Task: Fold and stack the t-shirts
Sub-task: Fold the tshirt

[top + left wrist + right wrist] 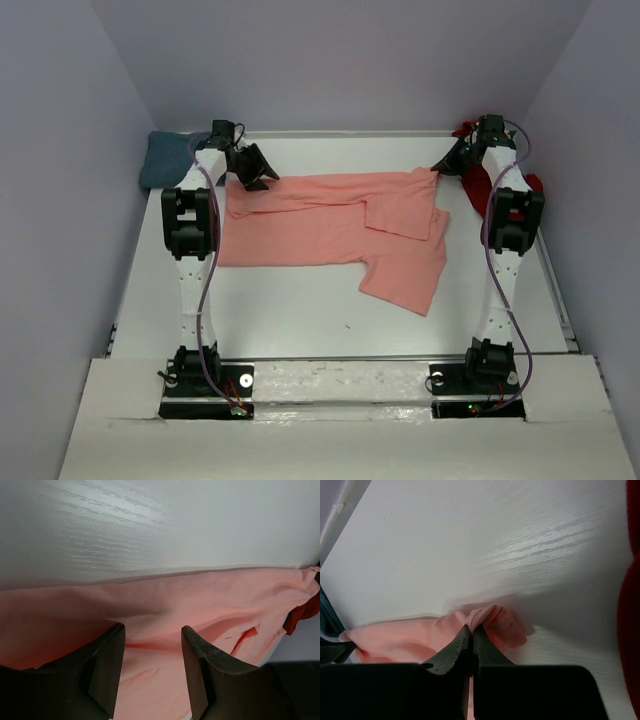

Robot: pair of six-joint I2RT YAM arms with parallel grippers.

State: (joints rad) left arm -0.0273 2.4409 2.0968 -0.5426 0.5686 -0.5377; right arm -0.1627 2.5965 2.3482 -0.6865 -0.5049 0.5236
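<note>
The salmon-pink t-shirt (pixel 330 225) lies partly folded across the middle and far part of the table; it also shows in the left wrist view (pixel 200 605) and the right wrist view (pixel 395 635). My left gripper (pixel 252 172) is open, its fingers (pixel 107 665) over the shirt's far left corner. My right gripper (pixel 447 160) is shut on a bunched fold of the pink shirt's far right corner (pixel 492 617). The teal t-shirt (pixel 165 160) is bunched at the far left edge. The dark red t-shirt (pixel 478 190) lies at the far right behind my right arm.
The white table (pixel 300 310) has a raised rim at its sides. Grey walls close in on the left, back and right. Both arms reach out to the far corners.
</note>
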